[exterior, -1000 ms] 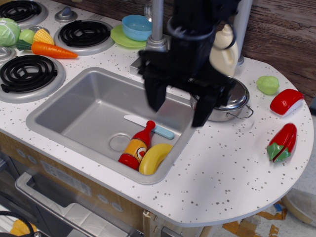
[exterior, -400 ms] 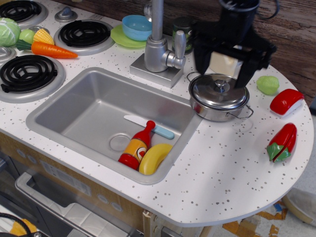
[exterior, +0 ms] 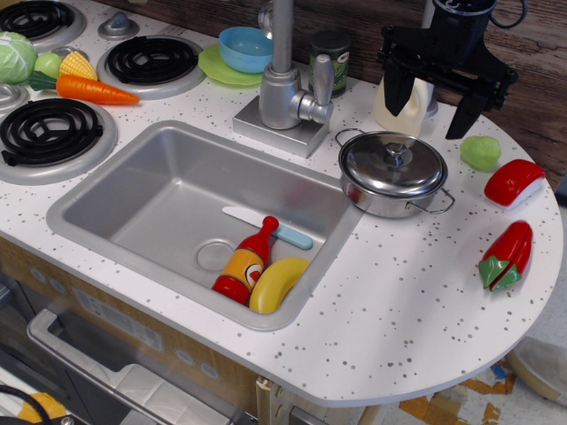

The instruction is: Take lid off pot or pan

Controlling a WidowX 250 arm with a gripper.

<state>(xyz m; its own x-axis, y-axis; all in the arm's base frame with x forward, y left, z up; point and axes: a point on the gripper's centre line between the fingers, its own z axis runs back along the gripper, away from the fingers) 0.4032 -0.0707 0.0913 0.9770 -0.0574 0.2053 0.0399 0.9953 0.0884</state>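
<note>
The steel pot (exterior: 396,199) stands on the speckled counter just right of the sink, with wire loop handles at its sides. The shiny domed lid (exterior: 392,165) sits on it, its small round knob (exterior: 396,152) at the centre. My black gripper (exterior: 431,111) hangs above and behind the pot, up and to the right of the lid. Its two fingers (exterior: 397,91) are spread wide and hold nothing. It is clear of the lid.
A cream bottle (exterior: 399,111) stands behind the pot, partly behind my gripper. The faucet (exterior: 285,88) and a green can (exterior: 331,53) are to the left. The sink (exterior: 97,208) holds a ketchup bottle (exterior: 245,262), banana and knife. Toy foods (exterior: 507,255) lie at the right.
My gripper has moved from over the sink's right edge, across the pot, to the back right. The lid and pot have not moved.
</note>
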